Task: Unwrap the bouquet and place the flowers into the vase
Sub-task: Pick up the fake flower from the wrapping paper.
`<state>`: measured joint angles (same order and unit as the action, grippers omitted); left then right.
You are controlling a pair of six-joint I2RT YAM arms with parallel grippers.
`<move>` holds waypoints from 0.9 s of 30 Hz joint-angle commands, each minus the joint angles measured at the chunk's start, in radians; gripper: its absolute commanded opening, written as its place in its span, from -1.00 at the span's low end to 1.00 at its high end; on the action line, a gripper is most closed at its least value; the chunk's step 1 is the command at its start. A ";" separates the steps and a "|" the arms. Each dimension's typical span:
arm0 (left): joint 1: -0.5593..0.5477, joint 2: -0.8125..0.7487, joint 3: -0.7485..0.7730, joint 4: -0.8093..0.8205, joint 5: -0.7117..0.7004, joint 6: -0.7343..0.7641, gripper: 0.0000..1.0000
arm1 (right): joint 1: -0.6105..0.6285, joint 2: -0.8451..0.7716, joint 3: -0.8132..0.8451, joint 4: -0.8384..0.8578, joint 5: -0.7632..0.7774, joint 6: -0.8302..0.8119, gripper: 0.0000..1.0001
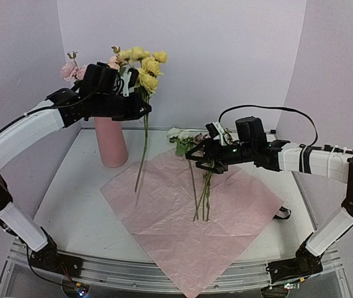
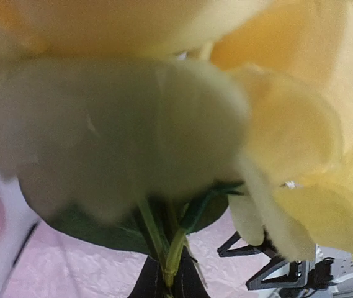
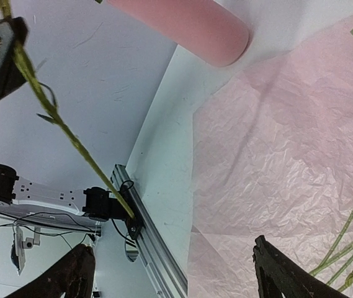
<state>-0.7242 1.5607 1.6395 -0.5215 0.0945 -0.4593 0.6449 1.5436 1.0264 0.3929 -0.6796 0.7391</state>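
My left gripper (image 1: 140, 107) is shut on the stems of a bunch of yellow flowers (image 1: 145, 65), held in the air just right of the salmon-pink vase (image 1: 110, 143). Their long stem (image 1: 142, 155) hangs clear of the paper. In the left wrist view the yellow blooms (image 2: 288, 112) fill the frame, with the stems pinched in the left gripper (image 2: 167, 279). Pink blooms (image 1: 71, 69) show above the left arm; their stems are hidden. More flowers (image 1: 204, 192) lie on the flat pink paper (image 1: 182, 248). Just above them my right gripper (image 1: 204, 161) stands open and empty (image 3: 170, 257).
The unfolded paper sheet (image 3: 275, 143) covers the table's middle and reaches its front edge. A metal rail (image 1: 164, 276) runs along the near edge. A black strip (image 1: 281, 214) lies at the paper's right corner. White walls close in the back and sides.
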 commanded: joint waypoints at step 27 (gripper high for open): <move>0.165 -0.004 0.246 0.674 -0.755 0.536 -1.00 | 0.003 0.033 0.153 -0.067 0.014 -0.065 0.78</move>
<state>-0.6113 1.5244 1.8151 0.0406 -0.6645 0.1445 0.6449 1.5564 1.1148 0.3369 -0.6613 0.7109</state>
